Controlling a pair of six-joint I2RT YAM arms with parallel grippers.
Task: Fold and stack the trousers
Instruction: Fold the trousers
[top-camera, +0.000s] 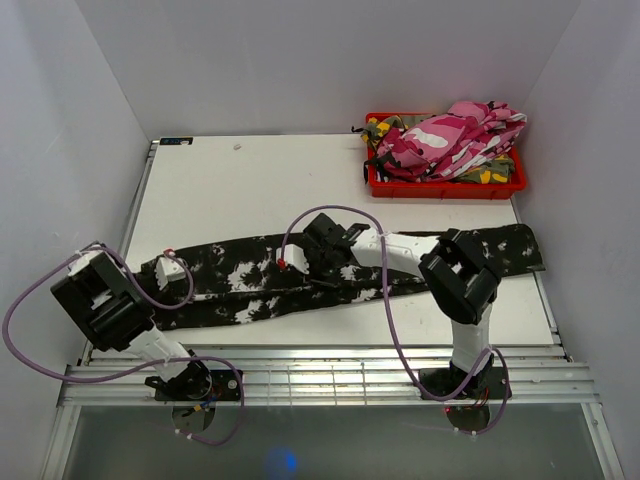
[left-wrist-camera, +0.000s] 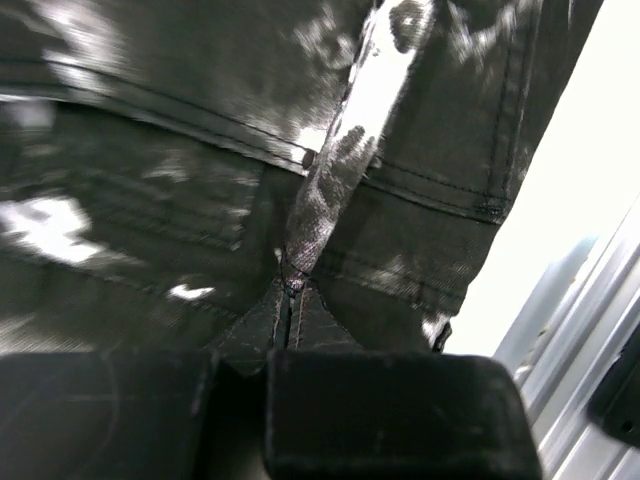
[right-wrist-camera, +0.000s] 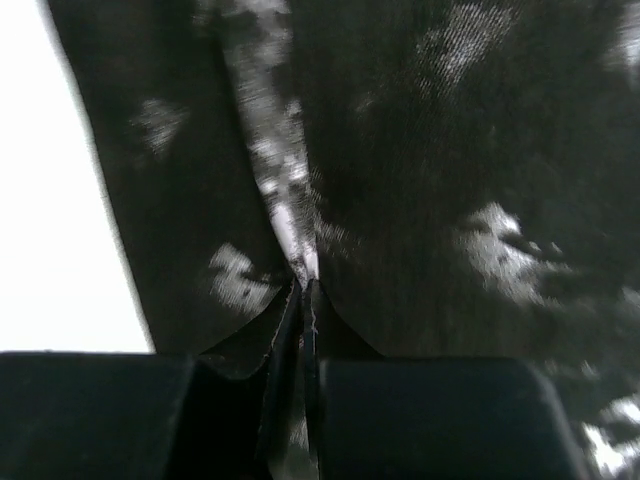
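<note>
The black trousers with white splotches (top-camera: 240, 275) lie stretched out flat across the near half of the white table (top-camera: 260, 180). At their left end, my left gripper (top-camera: 170, 268) is shut on a pinched ridge of the cloth beside a stitched seam. In the left wrist view the gripper (left-wrist-camera: 287, 310) holds that fold of the trousers (left-wrist-camera: 150, 200). My right gripper (top-camera: 305, 265) sits over the middle of the trousers. In the right wrist view it (right-wrist-camera: 305, 300) is shut on a thin raised fold of the trousers (right-wrist-camera: 450, 150).
A red bin (top-camera: 440, 190) at the back right holds pink-white camouflage trousers (top-camera: 455, 135) piled over green-yellow ones (top-camera: 490, 172). A metal rail (top-camera: 330, 375) runs along the near table edge. White walls close in the left, right and back sides.
</note>
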